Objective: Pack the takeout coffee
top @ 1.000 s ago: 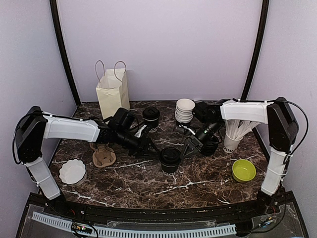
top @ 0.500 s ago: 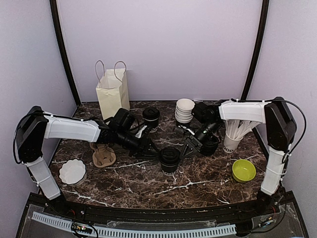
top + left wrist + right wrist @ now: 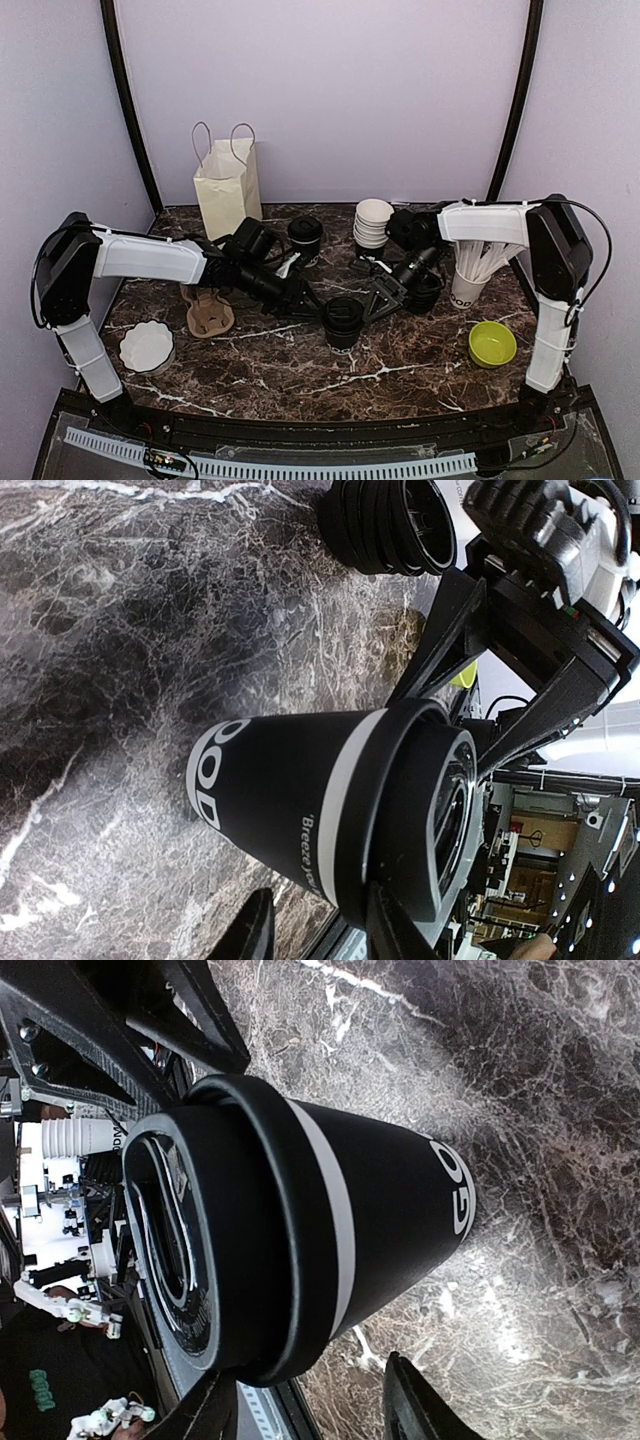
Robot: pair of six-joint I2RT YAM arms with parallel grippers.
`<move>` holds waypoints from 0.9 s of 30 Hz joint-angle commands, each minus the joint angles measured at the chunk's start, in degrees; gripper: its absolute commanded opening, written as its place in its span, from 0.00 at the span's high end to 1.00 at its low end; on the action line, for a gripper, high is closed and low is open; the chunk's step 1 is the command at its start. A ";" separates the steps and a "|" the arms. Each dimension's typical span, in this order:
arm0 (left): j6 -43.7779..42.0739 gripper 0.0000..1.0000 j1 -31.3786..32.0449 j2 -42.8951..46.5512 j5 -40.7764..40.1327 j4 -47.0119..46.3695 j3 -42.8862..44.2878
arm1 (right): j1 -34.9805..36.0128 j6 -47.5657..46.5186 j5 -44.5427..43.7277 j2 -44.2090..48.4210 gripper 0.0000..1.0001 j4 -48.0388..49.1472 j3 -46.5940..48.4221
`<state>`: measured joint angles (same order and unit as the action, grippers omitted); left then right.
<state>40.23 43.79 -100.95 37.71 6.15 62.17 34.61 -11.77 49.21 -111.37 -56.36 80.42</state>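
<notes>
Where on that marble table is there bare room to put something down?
The widest bare stretch is the near strip of table between the white dish and green bowl. The middle is crowded: the left end effector and right end effector flank the lidded cup.

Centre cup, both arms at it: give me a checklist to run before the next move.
1. Centre cup upright on the table: ok.
2. Lid on, sits even in both wrist views: ok.
3. Left gripper grip: its fingers flank the cup; contact cannot tell.
4. Right gripper grip: its fingers straddle the lid end from the opposite side; cannot tell.
5. Arms clear of each other: not ok, both grippers crowd the same cup.
6. Paper bag upright at rear left: ok; mouth open wide enough: cannot tell.
</notes>
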 commanded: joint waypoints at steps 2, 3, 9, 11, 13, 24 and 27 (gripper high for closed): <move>-4.73 0.68 0.65 -6.22 -11.71 14.82 -4.91 | 3.21 1.49 -17.90 -7.53 0.54 6.87 -0.35; -4.92 0.68 0.62 -6.33 -11.71 14.56 -5.18 | 3.35 1.53 -18.23 -7.88 0.54 6.75 -0.07; -5.77 0.68 1.04 -4.42 -10.87 13.35 -2.08 | 3.16 -0.81 -18.90 -6.58 0.57 4.19 2.08; -6.29 0.68 1.42 -2.72 -10.64 13.08 -0.47 | 2.64 -3.99 -12.44 -4.64 0.56 1.54 3.84; -6.33 0.67 1.75 -0.79 -10.54 12.45 0.99 | 2.39 -7.83 -6.46 -1.99 0.51 -0.97 5.34; -4.17 0.50 1.83 7.43 -12.96 10.03 10.79 | 2.22 -15.51 -4.31 4.58 0.36 -8.43 10.35; -6.82 0.48 1.90 8.99 -13.55 10.27 13.33 | 2.15 -17.94 -5.04 5.48 0.36 -11.63 13.66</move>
<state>36.18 45.30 -97.54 26.44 15.59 71.20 36.45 -25.30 44.99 -108.86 -63.83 89.84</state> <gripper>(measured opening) 0.511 0.639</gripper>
